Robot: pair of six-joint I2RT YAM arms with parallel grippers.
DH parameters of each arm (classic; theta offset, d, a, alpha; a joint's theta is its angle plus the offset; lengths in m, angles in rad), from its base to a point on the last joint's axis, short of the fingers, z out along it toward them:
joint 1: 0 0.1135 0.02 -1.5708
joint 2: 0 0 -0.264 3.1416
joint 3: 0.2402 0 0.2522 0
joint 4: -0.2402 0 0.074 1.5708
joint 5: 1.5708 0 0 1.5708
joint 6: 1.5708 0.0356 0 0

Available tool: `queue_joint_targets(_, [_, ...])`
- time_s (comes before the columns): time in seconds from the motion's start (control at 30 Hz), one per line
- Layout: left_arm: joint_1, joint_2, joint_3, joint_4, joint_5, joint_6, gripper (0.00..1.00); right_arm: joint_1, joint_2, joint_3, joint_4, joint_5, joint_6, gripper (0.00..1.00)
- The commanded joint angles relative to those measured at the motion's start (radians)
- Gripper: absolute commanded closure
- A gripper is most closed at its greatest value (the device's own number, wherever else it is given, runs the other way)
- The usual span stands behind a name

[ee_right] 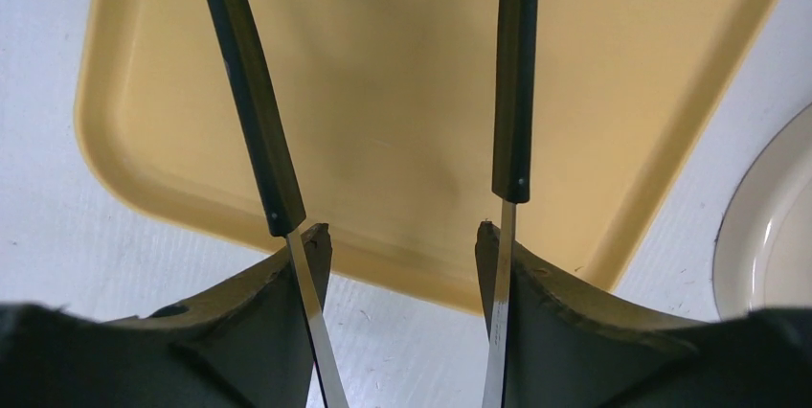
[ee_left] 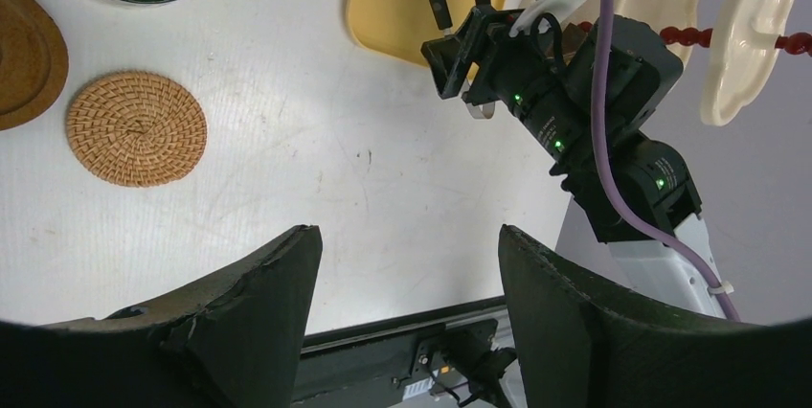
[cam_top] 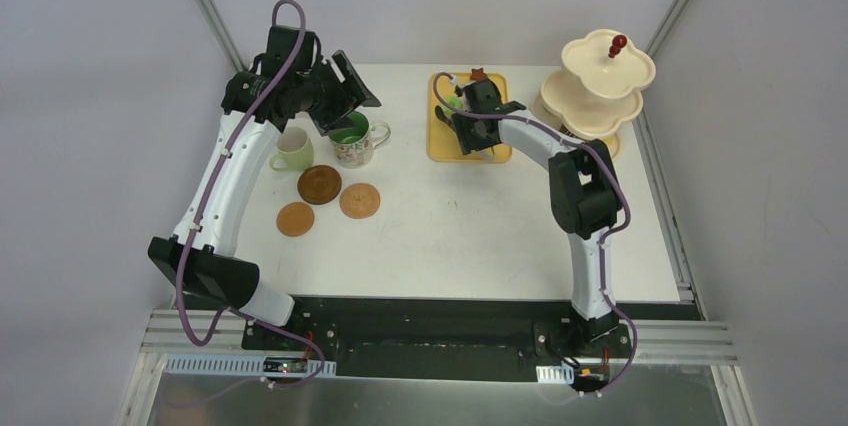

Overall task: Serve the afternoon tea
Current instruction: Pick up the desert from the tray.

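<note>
Top external view showed the left arm arched high, its pincer [ee_left: 407, 264] apart and empty, raised near the green-lined patterned mug [cam_top: 352, 138] on the counter [cam_top: 450, 236]. The right arm reached forward, its pincer [ee_right: 402, 255] still part open around black tongs [ee_right: 512, 92] over the yellow rectangular tray [ee_right: 383, 92].

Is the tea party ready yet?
Not yet, barely begun. Done: nothing I can see; the coasters are bare, with the cream mug and patterned mug standing beside them, and the stand has an empty top tier. In hand: nothing yet; the right gripper is part open around the tongs over the tray; the left gripper is open and empty. Left: mugs onto coasters, pastries onto the stand.
</note>
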Motion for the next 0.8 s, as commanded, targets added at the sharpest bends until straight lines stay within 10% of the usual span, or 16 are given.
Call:
queue_joint_targets(0.0, [0.014,-0.006,-0.002,0.018,0.033,0.023,0.3,-0.008,0.011,0.062,-0.011,0.011,-0.014,0.4])
queue_joint_targets(0.77, [0.043,-0.017,-0.024,0.023,0.063,0.02,0.3,-0.029,0.192,0.322,-0.201,-0.008,-0.017,0.43])
